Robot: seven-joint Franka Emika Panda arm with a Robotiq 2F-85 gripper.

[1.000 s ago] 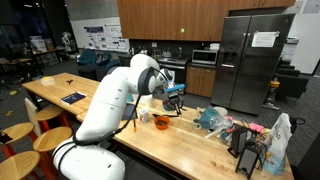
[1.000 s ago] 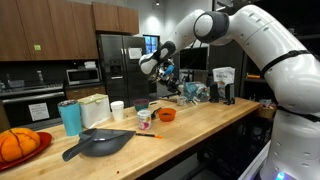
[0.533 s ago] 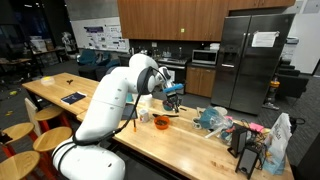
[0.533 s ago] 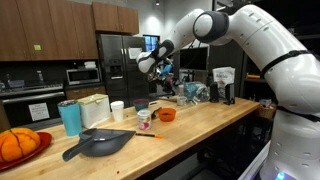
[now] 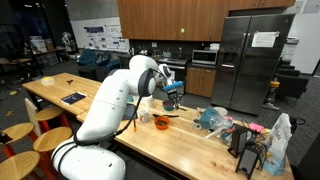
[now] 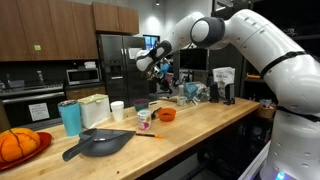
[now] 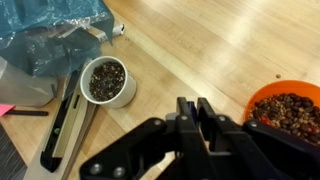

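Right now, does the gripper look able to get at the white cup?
Probably yes: the gripper hangs above the counter, bare wood lies between it and the white cup, and nothing covers the cup.

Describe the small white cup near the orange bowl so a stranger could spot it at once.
On the long wooden countertop, find the crumpled blue plastic bag. Just beside it stands a small white cup of dark bits. Unlike the orange bowl of brown pieces nearby, it is white, narrower and nearly black inside.

Tool (image 6: 159,66) moved level over approx 1 s, still as high above bench (image 6: 205,124) & farther from orange bowl (image 6: 167,115).
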